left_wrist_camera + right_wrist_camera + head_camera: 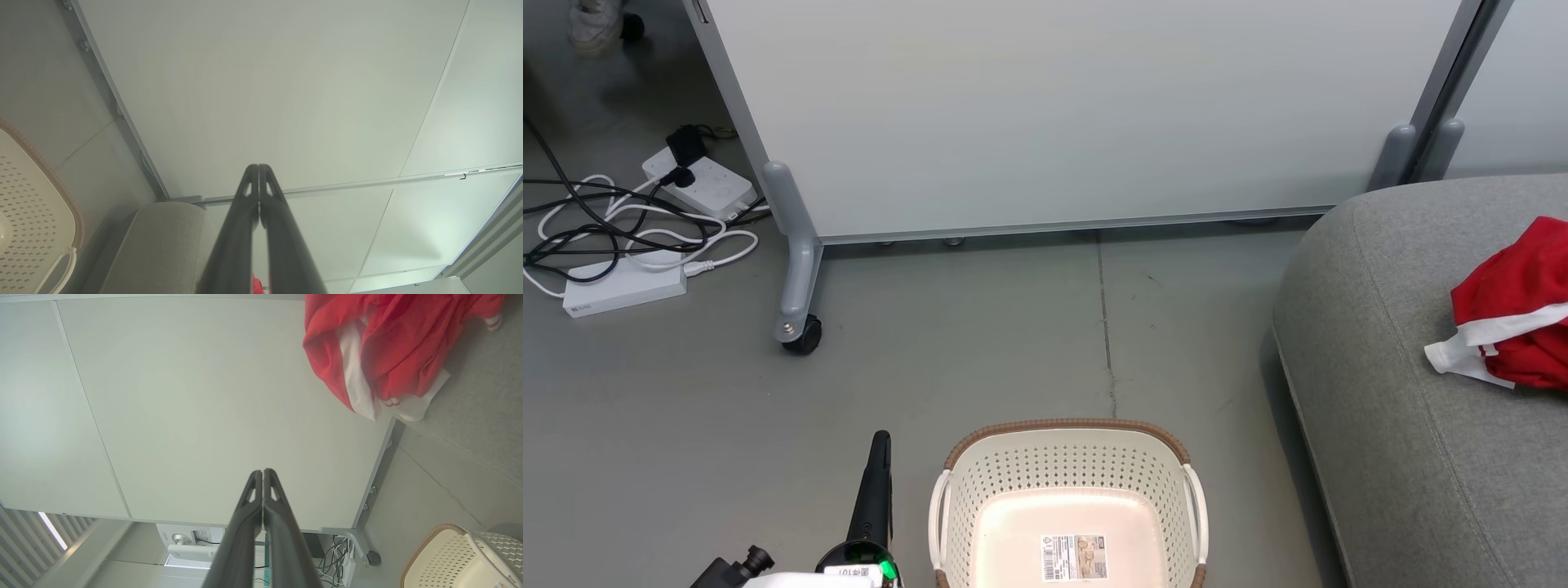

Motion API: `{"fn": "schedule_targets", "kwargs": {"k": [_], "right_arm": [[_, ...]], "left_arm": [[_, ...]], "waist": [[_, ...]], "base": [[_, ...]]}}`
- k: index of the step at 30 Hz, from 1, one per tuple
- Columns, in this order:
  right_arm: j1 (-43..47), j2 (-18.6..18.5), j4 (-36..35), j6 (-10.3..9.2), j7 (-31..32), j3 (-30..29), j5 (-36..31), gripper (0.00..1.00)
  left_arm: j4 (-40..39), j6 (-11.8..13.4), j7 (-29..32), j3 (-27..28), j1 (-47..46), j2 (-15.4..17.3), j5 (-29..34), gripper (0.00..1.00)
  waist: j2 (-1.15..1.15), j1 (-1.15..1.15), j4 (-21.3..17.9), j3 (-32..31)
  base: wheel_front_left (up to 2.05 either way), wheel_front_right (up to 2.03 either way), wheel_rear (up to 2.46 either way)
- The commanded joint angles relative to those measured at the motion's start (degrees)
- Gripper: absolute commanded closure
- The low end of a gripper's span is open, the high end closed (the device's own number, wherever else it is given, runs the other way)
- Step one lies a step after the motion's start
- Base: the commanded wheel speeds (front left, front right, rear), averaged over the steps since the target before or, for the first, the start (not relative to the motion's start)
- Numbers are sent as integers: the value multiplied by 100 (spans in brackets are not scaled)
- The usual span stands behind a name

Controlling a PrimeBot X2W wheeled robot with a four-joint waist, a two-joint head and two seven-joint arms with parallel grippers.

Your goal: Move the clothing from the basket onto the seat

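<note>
Left gripper (880, 441) sits low just beside the basket (1066, 425) on its left, fingers pressed together and pointing toward the white panel (1054, 114); a strip of bare floor (1241, 457) separates the basket's right rim from the sofa (1380, 408) with its rounded edge; red clothing (1515, 310) lies on the sofa at far right; right gripper (262, 472) fingers likewise together.

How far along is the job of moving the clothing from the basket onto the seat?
Done: the cream-white perforated plastic basket looks empty, its barcode label uncovered, and the bright red-and-white fabric clothing lies on the large grey fabric sofa. In hand: nothing; the left gripper and the right gripper are shut and empty. Left: seemingly nothing to move.
</note>
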Motion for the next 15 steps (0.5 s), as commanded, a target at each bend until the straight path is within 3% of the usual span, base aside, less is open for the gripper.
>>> {"fn": "schedule_targets", "kwargs": {"k": [1,15], "right_arm": [[-62,-7,4,13,46,-25,-13,100],[-64,6,5,12,60,-50,-41,100]], "left_arm": [[-19,-25,-16,14,-36,15,16,100],[-18,-25,-16,14,-36,15,17,100]], "waist": [[0,0,0,0],[0,0,0,0]], "base": [[0,0,0],[0,0,0]]}}
